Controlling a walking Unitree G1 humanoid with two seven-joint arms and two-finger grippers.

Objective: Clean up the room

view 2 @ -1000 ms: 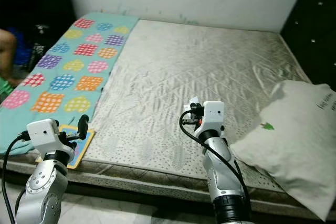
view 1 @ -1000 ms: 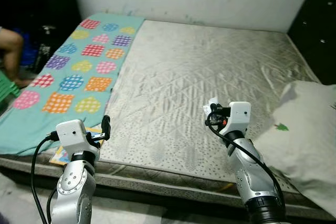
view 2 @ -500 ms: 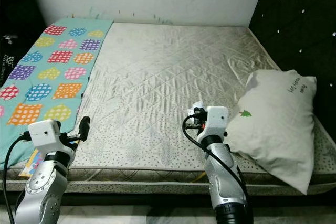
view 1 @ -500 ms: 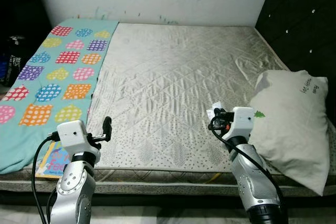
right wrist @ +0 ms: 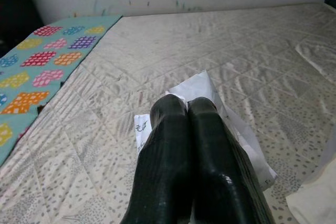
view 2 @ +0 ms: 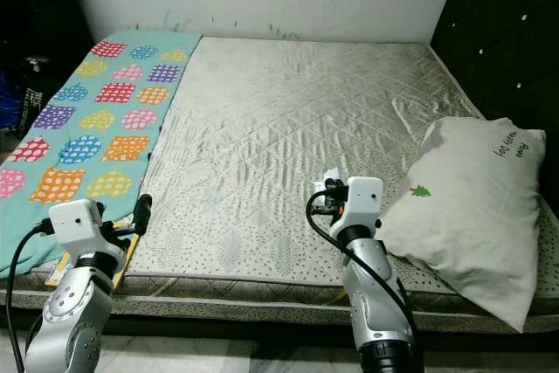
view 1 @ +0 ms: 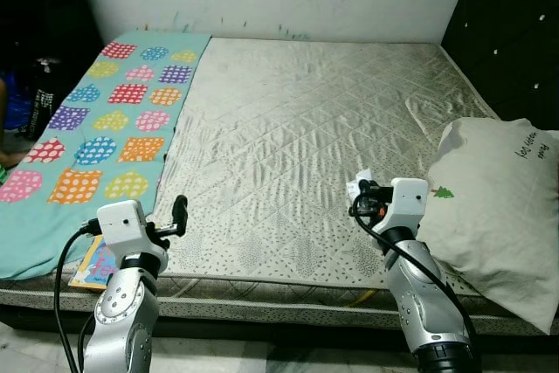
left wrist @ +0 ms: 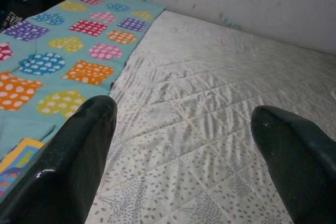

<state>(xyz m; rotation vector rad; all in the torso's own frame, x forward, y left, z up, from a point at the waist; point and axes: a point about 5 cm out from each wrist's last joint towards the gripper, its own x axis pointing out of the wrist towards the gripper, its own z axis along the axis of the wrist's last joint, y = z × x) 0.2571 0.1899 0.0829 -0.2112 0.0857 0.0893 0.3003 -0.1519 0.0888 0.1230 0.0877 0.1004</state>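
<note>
While camera swung back leftward: right claw (right wrist: 186, 124) still clamping apparently paper (right wrist: 210, 95), left claw (left wrist: 184, 129) spread, empty.

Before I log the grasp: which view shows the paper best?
The right wrist view: the white paper spreads out beneath the shut right claw. In the eye views, just a small white corner peeks from behind that claw.

Bed (view 1: 306, 128) w/ teal blanket (view 1: 96, 128), pillow (view 1: 502, 207), book (view 1: 92, 261) at edge.
</note>
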